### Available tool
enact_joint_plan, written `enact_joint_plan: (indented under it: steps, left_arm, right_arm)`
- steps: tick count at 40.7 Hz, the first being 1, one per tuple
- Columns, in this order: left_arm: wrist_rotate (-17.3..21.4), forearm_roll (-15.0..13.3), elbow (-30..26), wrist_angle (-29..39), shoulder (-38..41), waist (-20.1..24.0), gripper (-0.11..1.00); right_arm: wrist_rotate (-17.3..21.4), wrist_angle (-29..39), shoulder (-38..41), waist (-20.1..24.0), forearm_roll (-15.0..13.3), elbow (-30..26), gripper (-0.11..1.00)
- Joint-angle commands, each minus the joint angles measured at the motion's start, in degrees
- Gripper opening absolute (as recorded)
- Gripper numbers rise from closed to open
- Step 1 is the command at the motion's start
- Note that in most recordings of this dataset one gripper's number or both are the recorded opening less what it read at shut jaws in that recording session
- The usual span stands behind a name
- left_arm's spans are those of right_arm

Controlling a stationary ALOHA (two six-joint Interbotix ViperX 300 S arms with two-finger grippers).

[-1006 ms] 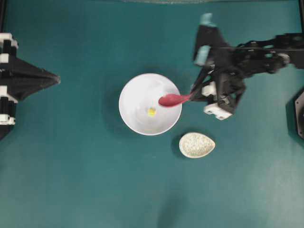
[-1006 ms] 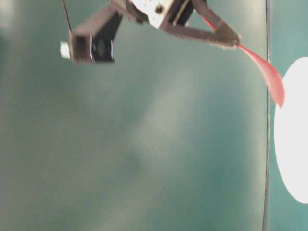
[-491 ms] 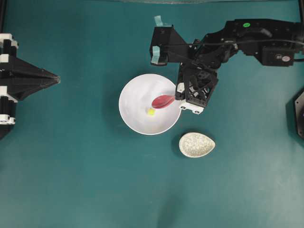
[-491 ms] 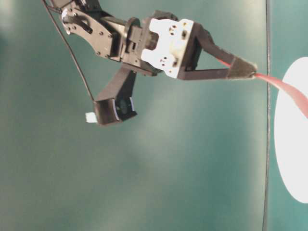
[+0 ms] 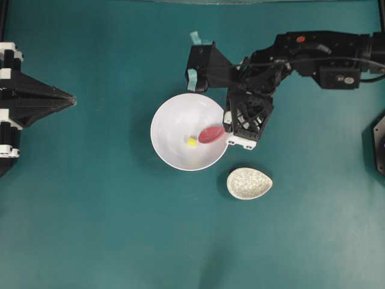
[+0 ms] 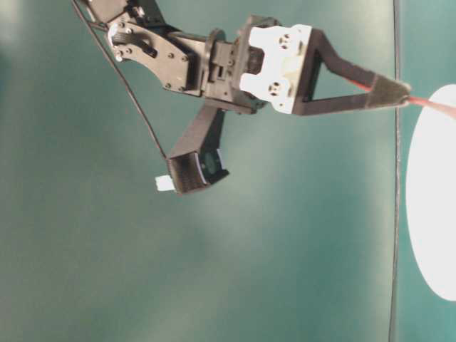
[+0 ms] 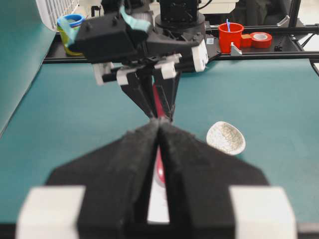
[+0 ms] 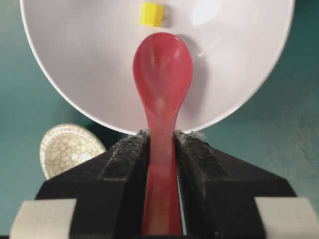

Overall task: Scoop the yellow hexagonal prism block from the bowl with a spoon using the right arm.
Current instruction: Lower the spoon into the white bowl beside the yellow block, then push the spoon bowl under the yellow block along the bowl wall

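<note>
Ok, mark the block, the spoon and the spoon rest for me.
block (image 8: 151,14), right wrist view, its top face.
spoon (image 8: 162,69), right wrist view, middle of the scoop.
spoon rest (image 5: 249,183), overhead view, its centre.

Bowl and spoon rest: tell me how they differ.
The bowl is round and plain white; the spoon rest is egg-shaped with a crackled, speckled glaze. The bowl is much the larger dish. The bowl holds the yellow block, with the spoon reaching into it; the spoon rest holds nothing. Both are pale dishes sitting apart on the teal table.
</note>
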Motion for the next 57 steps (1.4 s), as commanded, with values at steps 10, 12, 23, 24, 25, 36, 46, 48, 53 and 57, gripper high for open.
enact_joint_plan:
  steps: [10, 12, 23, 24, 25, 36, 46, 48, 53, 57]
  left_arm:
    - [0.0, 0.0, -1.7, -0.5, 0.4, 0.1, 0.08]
    - [0.1, 0.0, -1.7, -0.5, 0.4, 0.1, 0.08]
    - [0.0, 0.1, -1.7, -0.5, 0.4, 0.1, 0.08]
    - [0.0, 0.0, -1.7, -0.5, 0.4, 0.1, 0.08]
    - [0.1, 0.1, -1.7, -0.5, 0.4, 0.1, 0.08]
    - [0.0, 0.1, -1.7, -0.5, 0.2, 0.1, 0.08]
    - [-0.4, 0.1, -1.7, -0.5, 0.1, 0.1, 0.08]
    - [-0.4, 0.1, -1.7, -0.5, 0.1, 0.1, 0.08]
    - [-0.4, 0.1, -1.7, -0.5, 0.1, 0.1, 0.08]
    - [-0.6, 0.1, -1.7, -0.5, 0.1, 0.1, 0.08]
  right_arm:
    - [-0.3, -0.4, 0.5, 0.4, 0.0, -1.7, 0.24]
    - [-0.3, -0.4, 0.6, 0.6, 0.0, -1.8, 0.24]
    - [-0.4, -1.4, 1.2, 1.0, 0.1, -2.5, 0.24]
    - [-0.4, -1.5, 1.2, 0.9, 0.0, -2.5, 0.24]
    - [-0.4, -1.6, 1.3, 1.0, 0.0, -2.5, 0.24]
    - [-1.1, -4.6, 2.2, 1.0, -0.2, -2.6, 0.24]
    - [-1.5, -7.9, 2.5, 0.9, 0.0, -2.6, 0.24]
    - [-1.5, -8.6, 2.4, 1.0, 0.0, -2.6, 0.24]
    - [-1.5, -10.1, 2.5, 1.2, 0.1, -2.6, 0.24]
    - [-1.5, -11.3, 2.4, 1.8, 0.2, -2.6, 0.24]
